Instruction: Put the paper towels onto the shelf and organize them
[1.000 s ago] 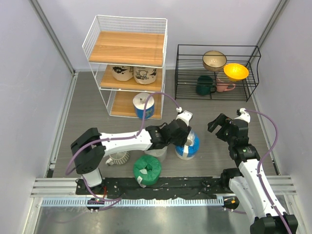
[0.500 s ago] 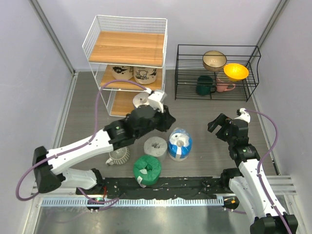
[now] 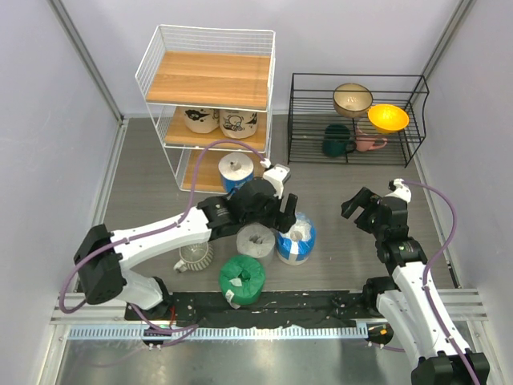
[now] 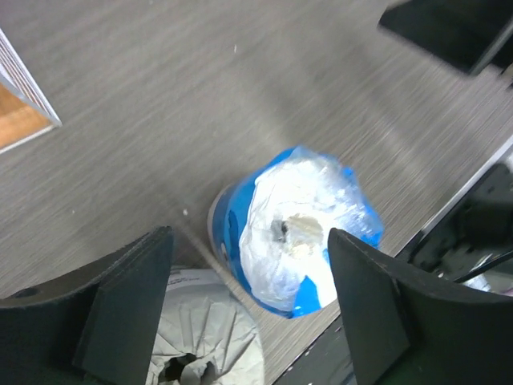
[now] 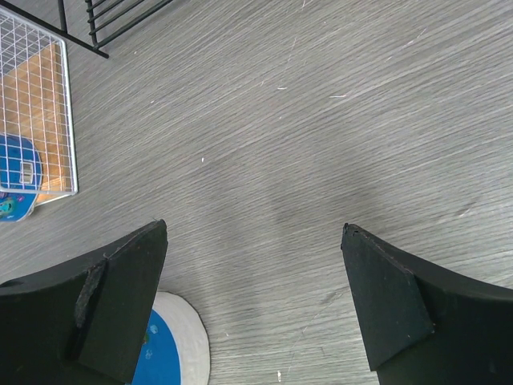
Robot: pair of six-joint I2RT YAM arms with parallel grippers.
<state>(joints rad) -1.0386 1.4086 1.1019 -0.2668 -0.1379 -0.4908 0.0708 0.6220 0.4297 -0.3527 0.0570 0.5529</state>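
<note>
hovering: l fingers [image 4: 128, 305] apart over crinkly blue-white roll [image 4: 296, 233] | r fingers [image 5: 112, 305] apart | grey wood-grain tbl [image 5: 321, 120]

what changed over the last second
The left hand swung away to the shelf and came back. It now hangs open over the blue and white roll on the table, which sits slightly further left, nearer the grey roll. Right hand, green roll and the shelved rolls stayed put.
</note>
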